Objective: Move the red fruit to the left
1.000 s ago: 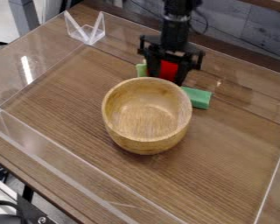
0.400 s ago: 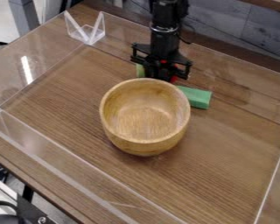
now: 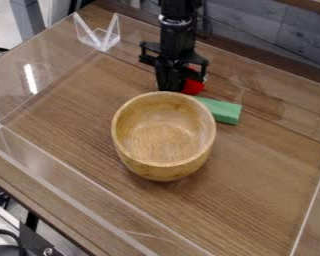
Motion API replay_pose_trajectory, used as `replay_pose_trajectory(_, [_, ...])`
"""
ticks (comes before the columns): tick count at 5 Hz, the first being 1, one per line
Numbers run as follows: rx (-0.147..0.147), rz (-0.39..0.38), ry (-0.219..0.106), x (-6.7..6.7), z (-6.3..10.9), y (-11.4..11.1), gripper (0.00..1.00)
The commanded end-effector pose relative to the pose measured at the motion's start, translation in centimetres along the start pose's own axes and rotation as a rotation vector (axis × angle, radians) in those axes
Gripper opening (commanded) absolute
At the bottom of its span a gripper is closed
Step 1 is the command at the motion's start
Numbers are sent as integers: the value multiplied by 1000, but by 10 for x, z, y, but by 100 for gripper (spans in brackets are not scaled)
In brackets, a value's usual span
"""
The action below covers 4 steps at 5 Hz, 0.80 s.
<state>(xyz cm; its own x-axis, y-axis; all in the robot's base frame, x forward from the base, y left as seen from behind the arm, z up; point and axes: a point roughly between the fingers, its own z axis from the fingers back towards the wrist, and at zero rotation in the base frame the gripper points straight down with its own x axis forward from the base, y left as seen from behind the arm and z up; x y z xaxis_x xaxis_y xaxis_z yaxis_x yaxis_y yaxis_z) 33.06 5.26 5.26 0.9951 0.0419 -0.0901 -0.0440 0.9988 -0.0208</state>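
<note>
One black robotic gripper (image 3: 179,72): finger state indeterminate | round red toy fruit (image 3: 194,86): beside fingers | round wooden bowl (image 3: 164,136): on counter (image 3: 72,122)

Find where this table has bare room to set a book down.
Bare wood lies left of the bowl, below the clear rack, and right of the bowl, below the green block. It is crowded above the bowl, where tool, red fruit and block bunch together.
</note>
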Motion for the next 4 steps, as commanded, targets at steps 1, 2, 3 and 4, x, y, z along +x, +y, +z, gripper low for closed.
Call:
replay_pose_trajectory(1, [4,33,-89,12,31,0,100])
replay_pose_trajectory(2, [3,76,-101,7,25,7,0])
replay_pose_trajectory(3, [4,117,-116,2,18,15,0])
replay_pose_trajectory(4, [0,67,-122,-4,21,22,100])
